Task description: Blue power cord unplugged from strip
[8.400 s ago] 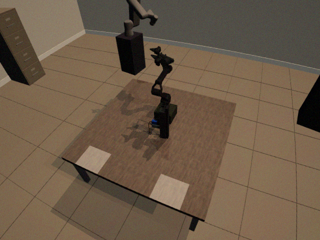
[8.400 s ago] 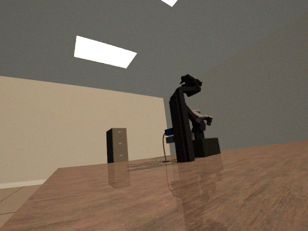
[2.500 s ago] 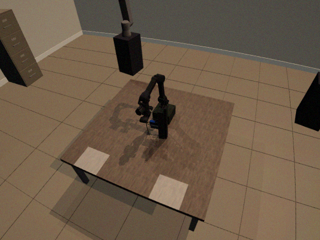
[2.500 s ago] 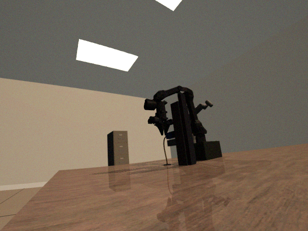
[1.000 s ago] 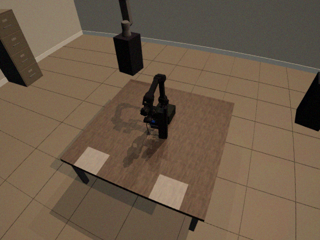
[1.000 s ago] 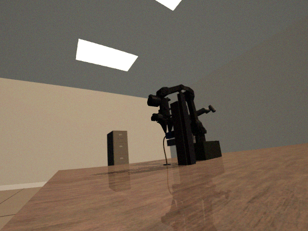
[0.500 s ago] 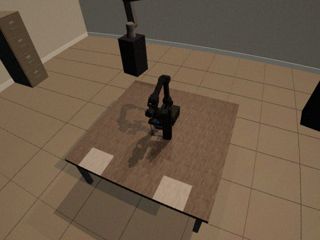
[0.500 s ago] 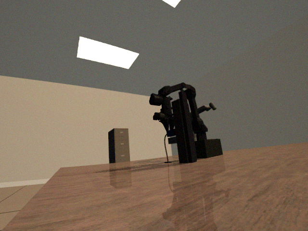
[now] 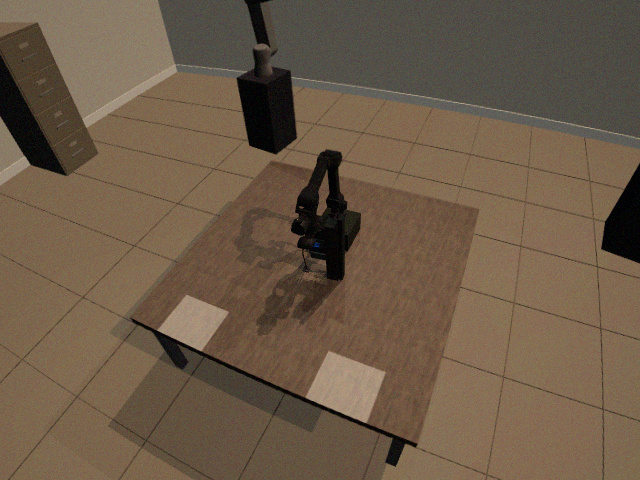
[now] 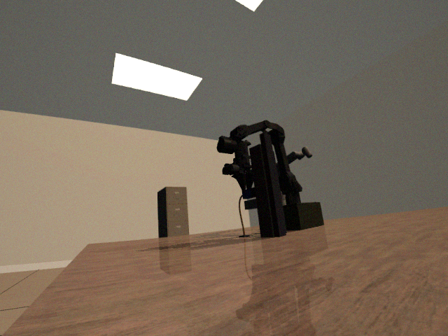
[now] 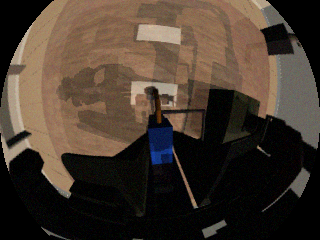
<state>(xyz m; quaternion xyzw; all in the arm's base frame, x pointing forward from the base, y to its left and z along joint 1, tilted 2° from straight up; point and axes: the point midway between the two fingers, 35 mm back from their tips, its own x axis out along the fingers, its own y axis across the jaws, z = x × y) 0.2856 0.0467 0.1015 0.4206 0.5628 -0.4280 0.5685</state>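
Near the middle of the wooden table [image 9: 413, 268], your arm [image 9: 323, 180] folds over and points its gripper [image 10: 247, 190] downward beside the tall dark power strip [image 10: 267, 187], which stands upright on the tabletop. Your gripper is clamped on the blue plug [image 11: 160, 146] — the fingers sit narrow with the plug pinched between them, seen plainly in the wrist view. You can see the plug against the strip's side, partway up, at a short ledge that juts from it; whether its prongs are seated or free you cannot tell. From the plug, the thin cord [image 10: 240, 217] hangs down and touches the table just beside the strip's foot. Behind the strip sits your arm's dark base block [image 10: 303, 215].
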